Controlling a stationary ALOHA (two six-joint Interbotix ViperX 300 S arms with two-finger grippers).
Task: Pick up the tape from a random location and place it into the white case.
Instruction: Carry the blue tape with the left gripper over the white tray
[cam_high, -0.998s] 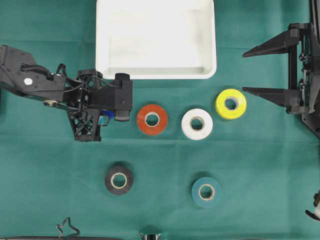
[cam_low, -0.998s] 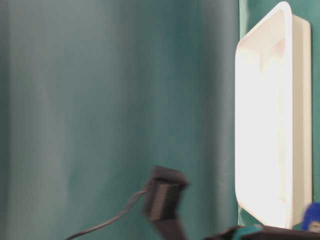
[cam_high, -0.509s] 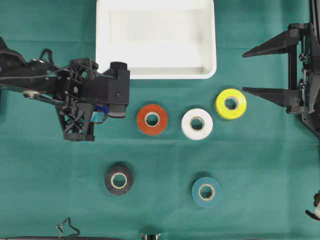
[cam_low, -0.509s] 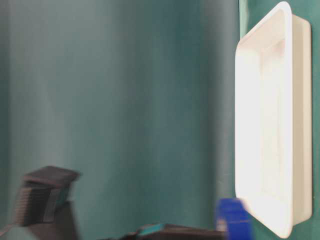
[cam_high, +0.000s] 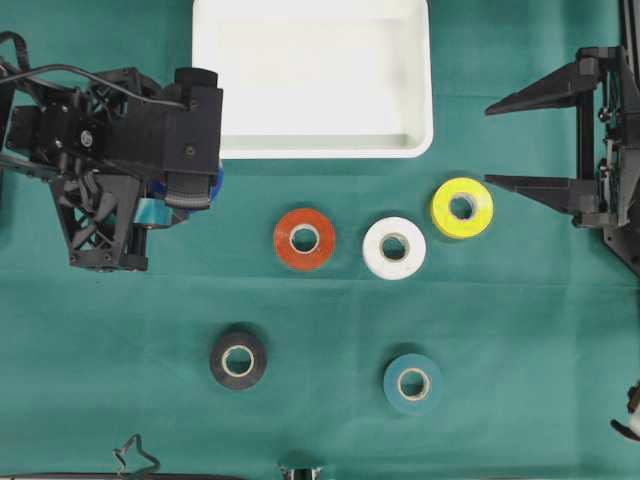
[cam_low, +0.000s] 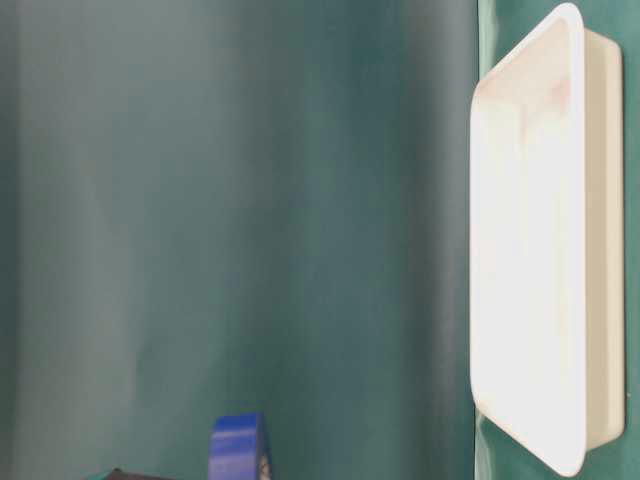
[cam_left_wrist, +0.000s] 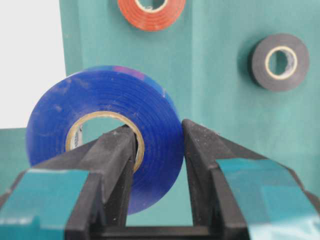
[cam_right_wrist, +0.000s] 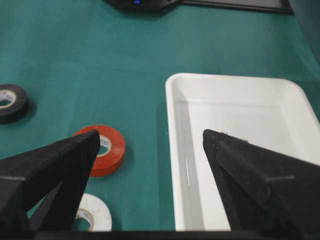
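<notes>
My left gripper (cam_left_wrist: 157, 129) is shut on a blue tape roll (cam_left_wrist: 112, 95), one finger through its core and the other against the outer face. Seen from above, the left gripper (cam_high: 188, 188) hangs above the cloth just left of the white case (cam_high: 310, 150), and only a sliver of the blue tape (cam_high: 217, 183) shows under the wrist. The table-level view catches the blue tape (cam_low: 238, 450) at the bottom edge, left of the case (cam_low: 575, 250). My right gripper (cam_high: 487, 145) stands open and empty at the right, its fingers framing the case rim (cam_right_wrist: 172, 130).
Loose rolls lie on the green cloth: red (cam_high: 304, 238), white (cam_high: 394, 247), yellow (cam_high: 461, 207), black (cam_high: 238, 359) and teal (cam_high: 413, 383). The yellow roll lies just left of my right gripper's lower finger. The case holds nothing that I can see.
My left arm has risen and swung left and towards the case's near-left corner, carrying the blue roll. The right arm and the loose rolls have not moved.
</notes>
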